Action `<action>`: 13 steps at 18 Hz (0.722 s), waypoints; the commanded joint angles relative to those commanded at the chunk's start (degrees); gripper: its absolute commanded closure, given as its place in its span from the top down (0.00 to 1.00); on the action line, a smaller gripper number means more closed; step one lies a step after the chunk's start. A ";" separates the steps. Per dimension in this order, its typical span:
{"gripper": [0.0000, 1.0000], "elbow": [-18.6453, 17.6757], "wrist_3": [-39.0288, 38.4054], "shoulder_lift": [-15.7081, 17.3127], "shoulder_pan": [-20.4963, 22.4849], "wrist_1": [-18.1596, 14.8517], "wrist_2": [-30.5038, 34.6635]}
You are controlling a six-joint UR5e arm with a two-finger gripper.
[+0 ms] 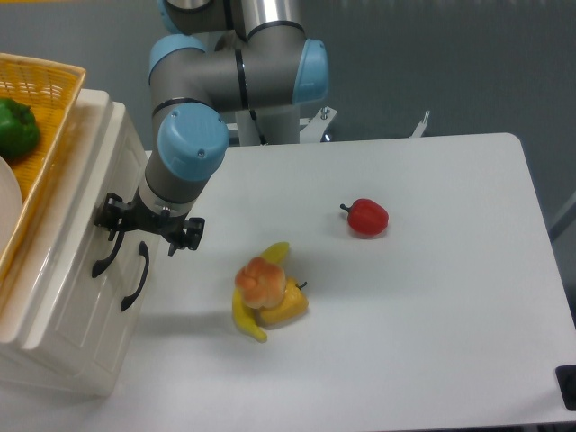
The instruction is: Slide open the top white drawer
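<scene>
At the far left stands a cream-white cabinet (63,306) with a yellow woven basket (40,99) on its top; inside the basket lies a green pepper (16,128), and the rim of a white plate (5,211) shows at the frame edge. The cabinet's front faces the surface and carries two curved black handles. The top drawer (90,225) is the upper band of that front, at about nine o'clock from the middle of the surface; its handle (108,256) sits just left of the lower drawer handle (137,277).

The arm (193,135) reaches down from twelve o'clock, and its tool (148,229) hangs right at the top drawer's handle. The black fingers (184,236) stand spread, one toward the cabinet and one toward the open surface. Whether either finger touches the handle cannot be told from this view.

On the white surface (432,315), near its centre, a banana (245,317), a yellow pepper (286,306) and a pale orange fruit (261,281) lie bunched together, touching. At about two o'clock from that bunch, well apart, rests a red pepper (367,217).
</scene>
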 joint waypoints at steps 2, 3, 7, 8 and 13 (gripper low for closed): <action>1.00 0.00 0.00 0.00 0.00 0.00 0.52; 1.00 0.00 0.00 0.00 0.00 0.00 0.79; 1.00 0.00 0.00 0.00 0.00 0.00 0.97; 1.00 0.09 0.00 -0.09 0.00 0.00 1.14; 1.00 0.17 0.09 -0.44 0.18 0.18 1.23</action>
